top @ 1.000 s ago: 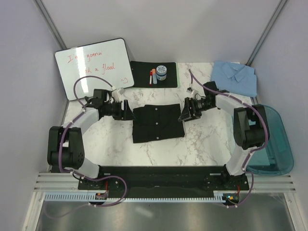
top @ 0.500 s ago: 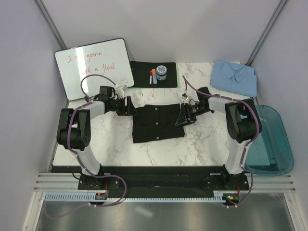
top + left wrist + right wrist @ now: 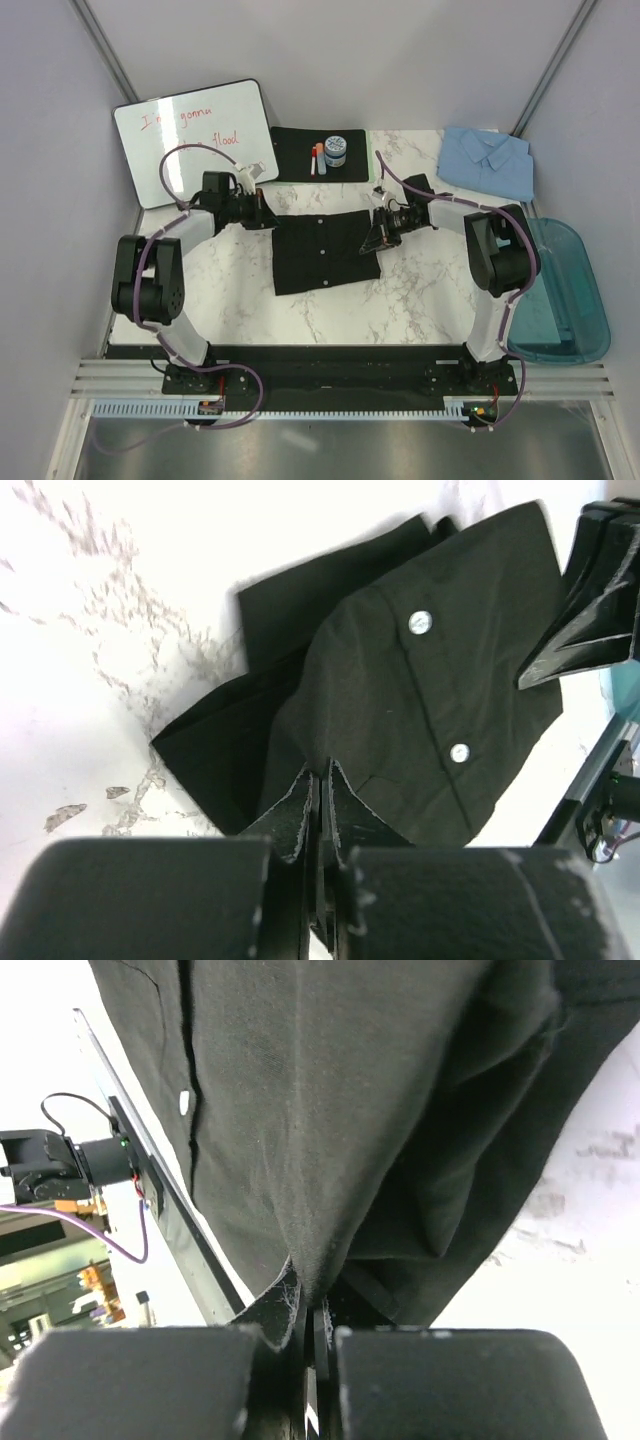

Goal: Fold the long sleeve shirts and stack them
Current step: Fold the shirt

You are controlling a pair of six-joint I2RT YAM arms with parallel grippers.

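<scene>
The black long sleeve shirt lies folded into a rectangle at the table's middle, its buttons facing up. My left gripper is shut on its far left corner, and the left wrist view shows the fabric pinched between the tips. My right gripper is shut on the shirt's right edge near the middle. In the right wrist view the cloth rises in a tent from the closed tips. The light blue shirt lies folded at the far right corner.
A whiteboard leans at the far left. A flat black mat behind the shirt carries markers and a small jar. A teal bin stands off the table's right edge.
Both grippers went from open to shut on the black shirt's sides. The left arm shifted toward the shirt's far left corner and the right arm toward the middle of its right edge, and the cloth there is now pinched up.
</scene>
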